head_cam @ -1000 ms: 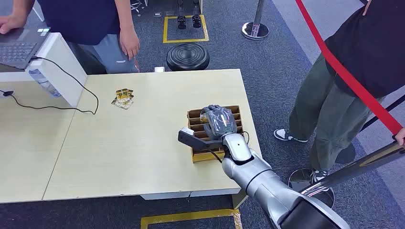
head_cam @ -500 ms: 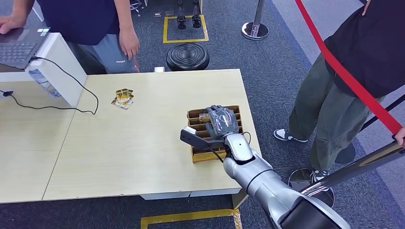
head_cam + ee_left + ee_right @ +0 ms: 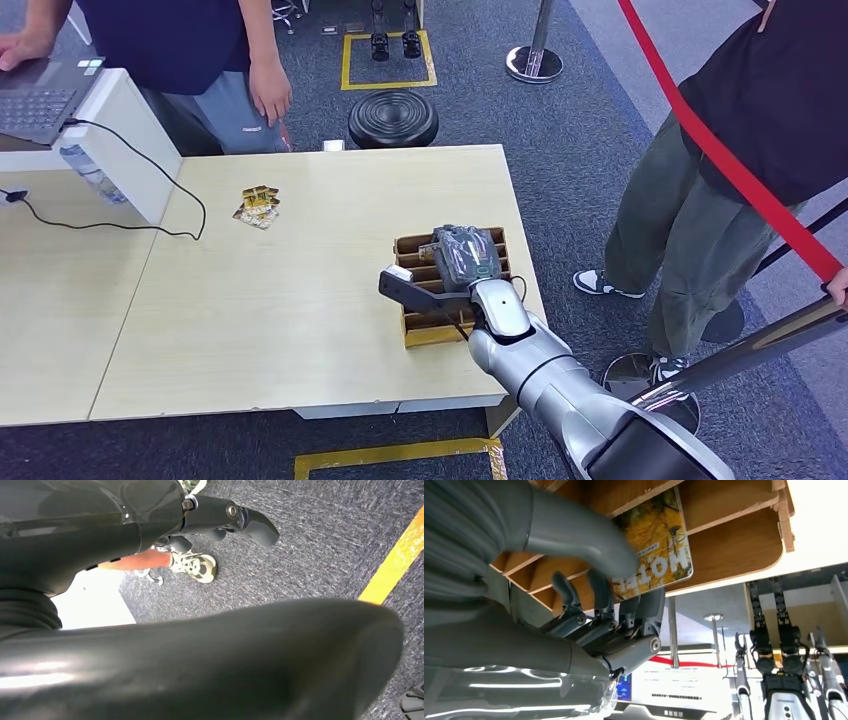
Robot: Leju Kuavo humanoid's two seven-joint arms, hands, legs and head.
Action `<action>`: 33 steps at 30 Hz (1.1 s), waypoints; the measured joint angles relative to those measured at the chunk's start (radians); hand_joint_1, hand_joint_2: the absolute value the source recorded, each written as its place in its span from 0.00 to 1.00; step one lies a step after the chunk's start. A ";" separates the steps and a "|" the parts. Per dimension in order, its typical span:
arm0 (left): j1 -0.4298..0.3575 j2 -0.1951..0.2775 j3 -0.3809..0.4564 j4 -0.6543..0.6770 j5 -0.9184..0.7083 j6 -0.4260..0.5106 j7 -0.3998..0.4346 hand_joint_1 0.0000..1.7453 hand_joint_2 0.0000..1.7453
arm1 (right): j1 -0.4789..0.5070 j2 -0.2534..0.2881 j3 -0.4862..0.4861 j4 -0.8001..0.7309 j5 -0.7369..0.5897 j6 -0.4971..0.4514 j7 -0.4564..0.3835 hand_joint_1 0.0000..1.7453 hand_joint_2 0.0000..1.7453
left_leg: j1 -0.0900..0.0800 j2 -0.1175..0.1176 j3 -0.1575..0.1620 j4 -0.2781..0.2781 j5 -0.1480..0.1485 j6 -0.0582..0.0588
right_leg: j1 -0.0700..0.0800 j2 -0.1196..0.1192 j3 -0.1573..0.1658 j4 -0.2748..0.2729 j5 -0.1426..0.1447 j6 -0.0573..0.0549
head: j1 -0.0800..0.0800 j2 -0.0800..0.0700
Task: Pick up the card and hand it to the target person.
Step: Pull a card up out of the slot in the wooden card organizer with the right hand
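Note:
A yellow card (image 3: 659, 555) printed HOTEL stands in a slot of the wooden card holder (image 3: 420, 325) near the table's right edge. My right hand (image 3: 462, 255) lies over the holder, and a corner of the card (image 3: 431, 243) peeks out beside it. In the right wrist view the thumb (image 3: 589, 540) and fingers (image 3: 596, 592) of that hand (image 3: 589, 605) pinch the card against the holder's dividers (image 3: 734, 545). My left hand (image 3: 235, 520) hangs over grey carpet with its fingers apart and nothing in it.
A small stack of cards (image 3: 258, 205) lies at the table's far side. One person (image 3: 200, 60) stands behind the table by a laptop (image 3: 35, 100); another (image 3: 760, 120) stands right of it behind a red rope (image 3: 720, 150). A black stool (image 3: 393, 118) sits beyond.
My right hand has shifted slightly rightward and toward me over the holder, and less of the card now shows beside it. The people have stayed put.

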 joint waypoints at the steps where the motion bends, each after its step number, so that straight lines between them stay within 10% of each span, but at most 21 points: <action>1: 0.000 0.000 0.000 0.000 0.000 0.001 -0.001 0.00 0.00 | 0.000 0.000 -0.001 0.000 0.000 -0.001 0.000 1.00 1.00 | 0.000 0.000 0.000 0.000 0.000 0.000 | 0.000 0.000 0.000 0.000 0.000 0.000 | 0.000 0.000; 2: 0.000 0.000 0.001 0.000 0.000 0.002 -0.002 0.00 0.00 | 0.001 0.000 -0.002 0.000 -0.001 -0.002 0.000 1.00 1.00 | 0.000 0.000 0.000 0.000 0.000 0.000 | 0.000 0.000 0.000 0.000 0.000 0.000 | 0.000 0.000; 6: 0.001 0.000 0.003 0.000 -0.001 0.004 -0.003 0.00 1.00 | 0.003 0.000 -0.009 -0.003 -0.007 -0.020 -0.006 1.00 1.00 | 0.000 0.000 -0.001 0.001 0.000 0.000 | 0.000 0.001 -0.002 0.001 0.000 0.001 | 0.000 0.000; 22: 0.000 -0.001 0.011 -0.001 -0.012 0.042 -0.018 0.00 1.00 | -0.002 0.000 -0.036 -0.010 -0.031 -0.046 -0.026 1.00 1.00 | 0.000 0.001 -0.002 0.001 0.000 0.000 | 0.000 0.001 -0.002 0.002 0.000 0.001 | 0.000 0.000; 33: 0.026 0.013 0.046 0.002 0.001 0.055 -0.029 0.00 1.00 | -0.100 0.038 -0.156 -0.203 -0.237 -0.147 -0.199 1.00 1.00 | 0.000 0.002 -0.002 0.002 -0.001 0.000 | 0.000 0.002 -0.003 0.002 0.000 0.000 | 0.000 0.000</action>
